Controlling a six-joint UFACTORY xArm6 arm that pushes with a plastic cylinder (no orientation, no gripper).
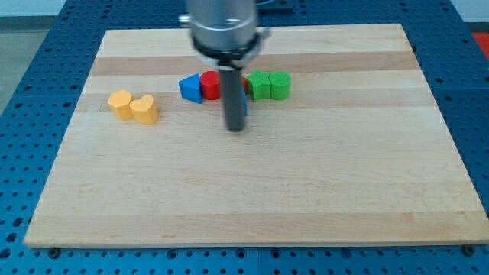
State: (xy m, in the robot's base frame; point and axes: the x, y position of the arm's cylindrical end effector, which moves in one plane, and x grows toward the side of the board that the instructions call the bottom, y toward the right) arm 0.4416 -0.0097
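My tip [236, 127] rests on the wooden board [252, 191], just below a row of blocks near the view's top centre. The rod rises in front of that row and hides part of it. Left of the rod lie a blue triangle block [190, 88] and a red round block [211, 85], touching each other. A sliver of another blue block [245, 100] shows at the rod's right edge, nearest the tip. Right of the rod sit a green star-like block [260, 85] and a green round block [280, 85], side by side.
At the view's left, a yellow hexagon block [120, 102] touches a yellow heart block [144, 109]. Blue perforated table [30, 92] surrounds the board on all sides.
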